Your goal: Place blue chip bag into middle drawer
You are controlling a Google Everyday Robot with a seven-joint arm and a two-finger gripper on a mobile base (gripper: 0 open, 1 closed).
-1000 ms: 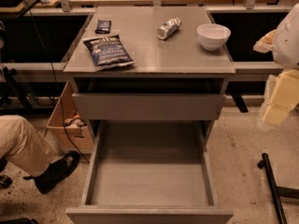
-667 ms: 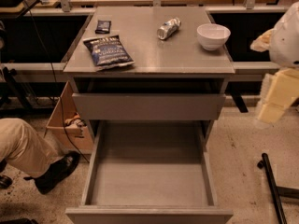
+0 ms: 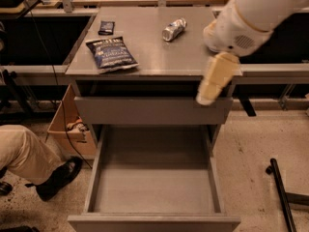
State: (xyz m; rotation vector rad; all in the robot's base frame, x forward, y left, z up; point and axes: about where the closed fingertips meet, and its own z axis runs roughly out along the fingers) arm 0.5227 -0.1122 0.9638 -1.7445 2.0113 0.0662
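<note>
The blue chip bag (image 3: 111,54) lies flat on the left part of the grey cabinet top (image 3: 159,52). The middle drawer (image 3: 154,187) is pulled out wide below, its flat bottom bare. My gripper (image 3: 205,98) hangs from the white arm at the cabinet top's front right corner, pointing down in front of the closed top drawer (image 3: 145,110). It is well to the right of the bag, above the open drawer's right side, and holds nothing that I can see.
A small flat black object (image 3: 106,27) and a crushed silver can (image 3: 174,29) lie at the back of the top. A cardboard box (image 3: 65,127) and a person's leg and shoe (image 3: 34,161) are to the left. A black pole (image 3: 282,197) lies on the floor to the right.
My arm has swung left from beside the cabinet to over its front right corner. It now hides the white bowl that stood there. The bag and drawer have not moved.
</note>
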